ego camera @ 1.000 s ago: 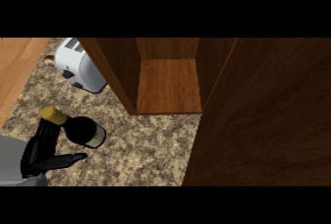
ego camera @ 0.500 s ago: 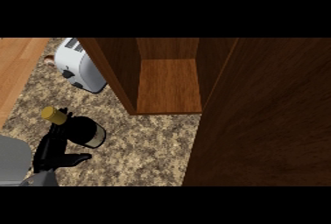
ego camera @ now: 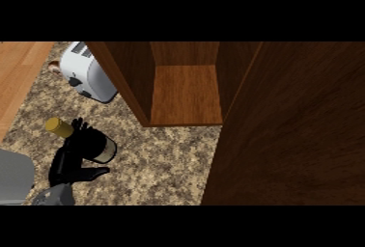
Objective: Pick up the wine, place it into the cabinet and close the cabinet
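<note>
The wine bottle [ego camera: 104,148] stands on the speckled counter at the left, dark with a gold cap and a pale label. My left hand [ego camera: 70,166] comes up from the lower left edge and lies against the bottle's left side. Its fingers [ego camera: 79,127] reach up past the neck, while the thumb sticks out to the right below the bottle, apart from it. The wooden cabinet [ego camera: 187,94] stands open beyond the bottle, its shelf bare. Its open door [ego camera: 292,135] fills the right of the view. My right hand does not show.
A white toaster [ego camera: 89,72] sits at the back left, close to the cabinet's left wall. A light wooden surface [ego camera: 20,72] borders the counter [ego camera: 164,164] on the far left. The open door hides the counter's right part.
My left hand has moved up and forward along the bottle, its fingers now reaching past the neck. The bottle stays where it was.
</note>
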`<action>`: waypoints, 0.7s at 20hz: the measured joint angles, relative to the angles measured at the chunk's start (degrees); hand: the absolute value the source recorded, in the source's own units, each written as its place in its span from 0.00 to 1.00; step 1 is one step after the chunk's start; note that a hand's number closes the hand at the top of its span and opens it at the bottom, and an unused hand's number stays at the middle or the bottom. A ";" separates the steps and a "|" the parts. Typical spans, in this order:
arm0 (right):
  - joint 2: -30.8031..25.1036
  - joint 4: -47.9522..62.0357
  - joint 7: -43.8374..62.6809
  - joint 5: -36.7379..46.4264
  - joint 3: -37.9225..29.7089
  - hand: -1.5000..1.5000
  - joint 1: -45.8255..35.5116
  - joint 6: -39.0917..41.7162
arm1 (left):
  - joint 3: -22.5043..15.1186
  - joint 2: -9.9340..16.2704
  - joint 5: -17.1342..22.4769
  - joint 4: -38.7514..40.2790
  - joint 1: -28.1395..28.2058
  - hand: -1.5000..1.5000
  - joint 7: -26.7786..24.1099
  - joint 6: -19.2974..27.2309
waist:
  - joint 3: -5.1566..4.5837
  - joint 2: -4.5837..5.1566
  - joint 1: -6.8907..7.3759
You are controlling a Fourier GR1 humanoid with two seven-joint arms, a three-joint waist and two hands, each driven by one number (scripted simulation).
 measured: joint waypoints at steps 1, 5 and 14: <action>-0.33 -0.05 -0.22 0.02 0.06 0.00 0.19 -0.14 | 0.50 0.35 0.55 0.82 -0.82 1.00 -0.03 -0.45 | 0.00 0.00 -0.03; -1.08 -0.09 -0.36 -0.04 -0.32 0.00 0.13 -0.31 | 0.82 0.33 1.10 3.36 -2.02 1.00 -1.71 -1.47 | 0.03 0.01 0.15; -2.90 -0.16 -1.53 -0.19 -0.41 0.00 0.79 -1.19 | -0.14 0.84 -0.64 3.62 -3.44 1.00 -5.74 2.35 | 0.04 0.00 0.28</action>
